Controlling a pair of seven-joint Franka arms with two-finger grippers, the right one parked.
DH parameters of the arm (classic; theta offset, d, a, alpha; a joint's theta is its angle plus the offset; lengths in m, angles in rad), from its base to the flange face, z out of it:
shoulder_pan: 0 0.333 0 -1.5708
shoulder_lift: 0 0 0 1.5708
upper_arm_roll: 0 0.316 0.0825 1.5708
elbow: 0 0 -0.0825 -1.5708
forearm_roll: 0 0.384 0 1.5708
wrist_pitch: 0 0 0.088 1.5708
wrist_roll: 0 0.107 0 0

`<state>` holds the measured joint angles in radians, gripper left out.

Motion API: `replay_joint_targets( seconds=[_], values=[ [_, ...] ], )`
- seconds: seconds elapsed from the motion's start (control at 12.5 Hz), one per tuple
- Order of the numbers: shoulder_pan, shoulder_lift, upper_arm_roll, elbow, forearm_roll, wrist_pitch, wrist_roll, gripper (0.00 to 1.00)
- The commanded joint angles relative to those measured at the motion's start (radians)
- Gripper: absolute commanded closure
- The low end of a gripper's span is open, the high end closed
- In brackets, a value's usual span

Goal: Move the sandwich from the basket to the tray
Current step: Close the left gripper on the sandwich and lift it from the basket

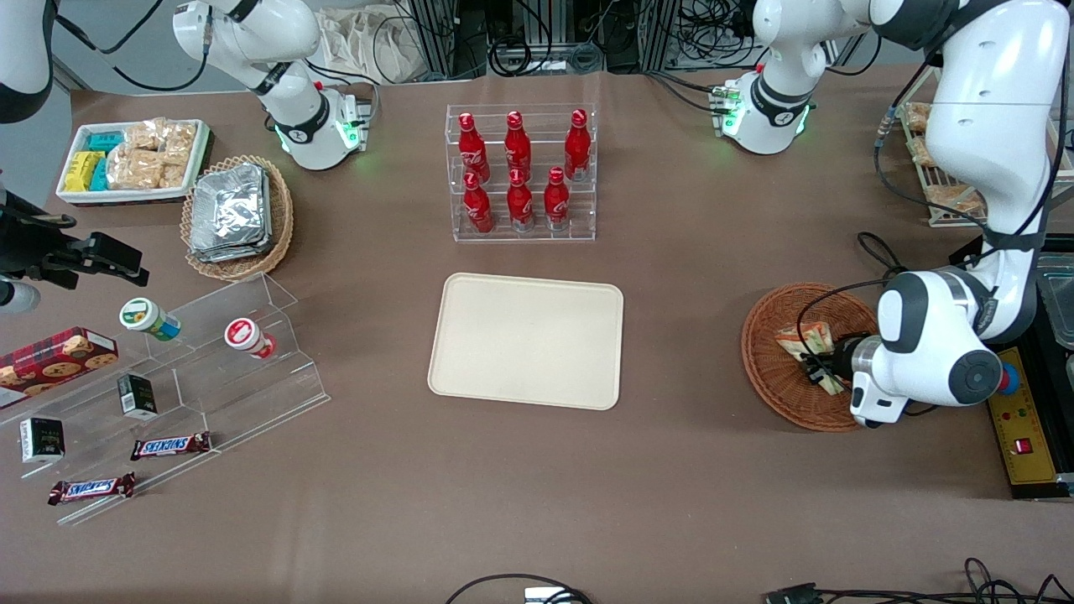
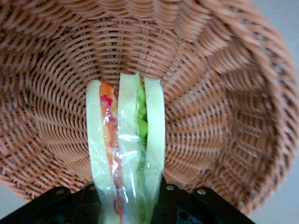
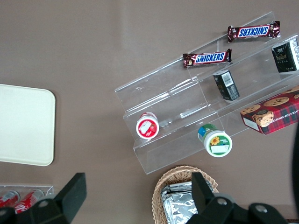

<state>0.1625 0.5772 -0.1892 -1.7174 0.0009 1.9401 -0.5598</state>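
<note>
The sandwich (image 1: pixel 804 340), a plastic-wrapped wedge of pale bread with orange-red and green filling, is inside the round reddish-brown woven basket (image 1: pixel 768 369) toward the working arm's end of the table. My gripper (image 1: pixel 821 369) reaches into the basket and is shut on the sandwich. In the left wrist view the sandwich (image 2: pixel 126 140) stands on edge between the black fingers (image 2: pixel 173 205) of the gripper (image 2: pixel 128 207), with the basket's weave (image 2: pixel 224 93) all around it. The cream rectangular tray (image 1: pixel 527 340) lies flat mid-table with nothing on it, also seen as the tray (image 3: pixel 23 126) in the right wrist view.
A clear rack of red bottles (image 1: pixel 520 172) stands farther from the camera than the tray. A stepped acrylic shelf with snacks (image 1: pixel 210 369), an oval basket of foil packets (image 1: pixel 237 214) and a white tub (image 1: pixel 134 159) lie toward the parked arm's end. A yellow control box (image 1: pixel 1019 428) sits beside the basket.
</note>
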Motion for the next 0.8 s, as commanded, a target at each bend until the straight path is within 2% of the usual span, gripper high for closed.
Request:
replay_joint_targets(
  seconds=[0.0,0.24,0.48,0.72],
  values=[
    [-0.038,-0.085,-0.006,0.013,0.016,-0.053,0.006,0.99],
    [-0.104,-0.114,-0.007,0.089,0.044,-0.124,0.118,0.99],
    [-0.185,-0.114,-0.015,0.189,0.038,-0.197,0.117,0.99],
    [-0.296,-0.108,-0.015,0.206,0.025,-0.184,0.086,1.00]
  ],
)
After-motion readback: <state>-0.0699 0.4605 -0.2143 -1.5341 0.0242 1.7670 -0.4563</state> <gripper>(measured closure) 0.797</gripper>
